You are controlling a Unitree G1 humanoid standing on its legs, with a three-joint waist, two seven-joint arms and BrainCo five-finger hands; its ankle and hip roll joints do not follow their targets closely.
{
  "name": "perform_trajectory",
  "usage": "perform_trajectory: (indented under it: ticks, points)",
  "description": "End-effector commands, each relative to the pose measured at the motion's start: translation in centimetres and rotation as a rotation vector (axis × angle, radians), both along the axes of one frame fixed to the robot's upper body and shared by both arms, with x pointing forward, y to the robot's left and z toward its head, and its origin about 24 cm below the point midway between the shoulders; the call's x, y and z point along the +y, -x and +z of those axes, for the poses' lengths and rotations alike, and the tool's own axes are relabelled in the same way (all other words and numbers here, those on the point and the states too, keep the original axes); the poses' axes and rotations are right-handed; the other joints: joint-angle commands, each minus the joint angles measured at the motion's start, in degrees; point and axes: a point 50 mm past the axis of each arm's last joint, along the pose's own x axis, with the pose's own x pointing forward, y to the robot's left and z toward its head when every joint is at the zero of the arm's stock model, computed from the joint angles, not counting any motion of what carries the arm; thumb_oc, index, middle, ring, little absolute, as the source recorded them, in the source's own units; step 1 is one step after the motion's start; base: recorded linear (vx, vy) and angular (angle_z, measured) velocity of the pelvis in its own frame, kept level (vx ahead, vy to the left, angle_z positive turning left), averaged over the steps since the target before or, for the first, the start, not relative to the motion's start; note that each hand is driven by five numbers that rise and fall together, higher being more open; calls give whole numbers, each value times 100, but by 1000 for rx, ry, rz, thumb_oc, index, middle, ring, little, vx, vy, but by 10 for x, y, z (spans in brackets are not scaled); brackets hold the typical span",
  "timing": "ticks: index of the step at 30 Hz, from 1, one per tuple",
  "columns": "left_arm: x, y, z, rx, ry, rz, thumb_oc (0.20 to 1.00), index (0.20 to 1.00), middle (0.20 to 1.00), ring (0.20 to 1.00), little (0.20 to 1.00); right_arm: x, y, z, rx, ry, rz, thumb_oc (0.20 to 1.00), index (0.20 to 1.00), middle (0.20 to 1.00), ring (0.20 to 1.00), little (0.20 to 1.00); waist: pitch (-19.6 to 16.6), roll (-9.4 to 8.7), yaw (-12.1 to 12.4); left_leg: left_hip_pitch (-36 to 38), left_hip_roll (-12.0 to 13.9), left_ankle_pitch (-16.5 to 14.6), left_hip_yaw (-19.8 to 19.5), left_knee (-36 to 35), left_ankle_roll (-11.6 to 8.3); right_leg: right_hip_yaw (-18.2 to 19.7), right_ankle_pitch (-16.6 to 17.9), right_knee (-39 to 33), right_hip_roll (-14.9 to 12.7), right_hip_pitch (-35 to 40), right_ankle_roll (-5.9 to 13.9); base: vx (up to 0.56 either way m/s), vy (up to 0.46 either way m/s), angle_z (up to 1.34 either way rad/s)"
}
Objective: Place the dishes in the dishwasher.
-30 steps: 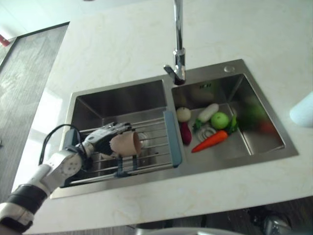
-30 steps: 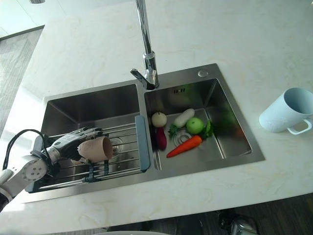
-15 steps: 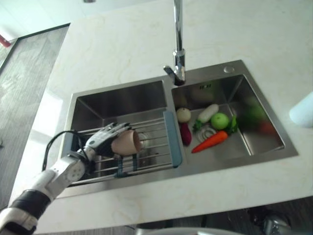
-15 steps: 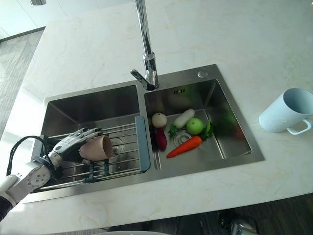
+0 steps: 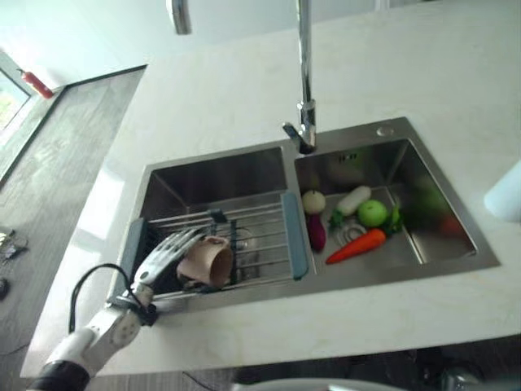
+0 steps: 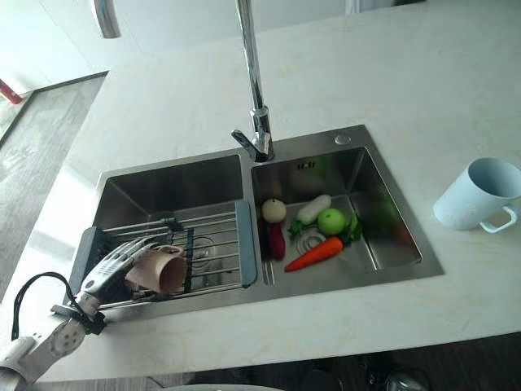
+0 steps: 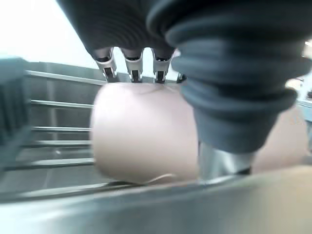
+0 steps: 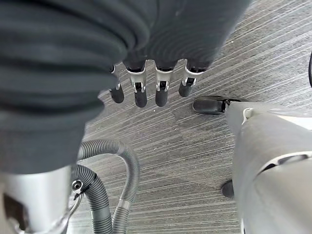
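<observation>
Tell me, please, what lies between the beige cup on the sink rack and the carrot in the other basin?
In the right eye view, between the beige cup and the carrot lie the rack's grey end bar and a purple vegetable.

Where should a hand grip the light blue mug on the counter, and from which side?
Probably round the body, coming from the sink side. The light blue mug stands upright on the counter right of the sink, mouth facing up; its handle sticks out on the near right, so the left flank is bare. The right hand hangs over the floor, fingers relaxed.
</observation>
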Motion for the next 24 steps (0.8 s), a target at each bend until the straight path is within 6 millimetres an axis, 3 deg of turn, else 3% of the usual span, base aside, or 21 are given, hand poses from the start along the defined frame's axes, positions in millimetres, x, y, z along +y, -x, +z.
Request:
perform_trajectory:
  ticks: [1,5,12,24]
  points:
    - [0,1,2,13,-17,-53,1000,1000,1000,1000,1000,6,-9,1,-38,-9,-18,1000,1000,1000,1000,1000,263,-236,136,-195,-196,-621,-387,135,19,-433,-927,824,-429,30,546,37,26,3]
    - [-4,11,-11,146,10,-68,1000,1000,1000,1000,1000,3,-6,1,-28,-3,-21,1000,1000,1000,1000,1000,217,-193,102,-140,-229,-639,-392,125,22,-423,-961,853,-447,66,548,45,35,1]
    - [-5,15,-18,217,1,-63,1000,1000,1000,1000,1000,-4,-2,2,-10,8,-20,1000,1000,1000,1000,1000,183,-157,35,-69,-243,-667,-338,140,28,-404,-998,897,-477,106,553,35,36,0]
    - [-3,3,-5,148,-56,-72,1000,1000,1000,1000,1000,-6,3,1,2,15,-30,1000,1000,1000,1000,1000,201,-149,-19,-94,-276,-691,-321,185,54,-338,-993,965,-513,43,582,4,6,0]
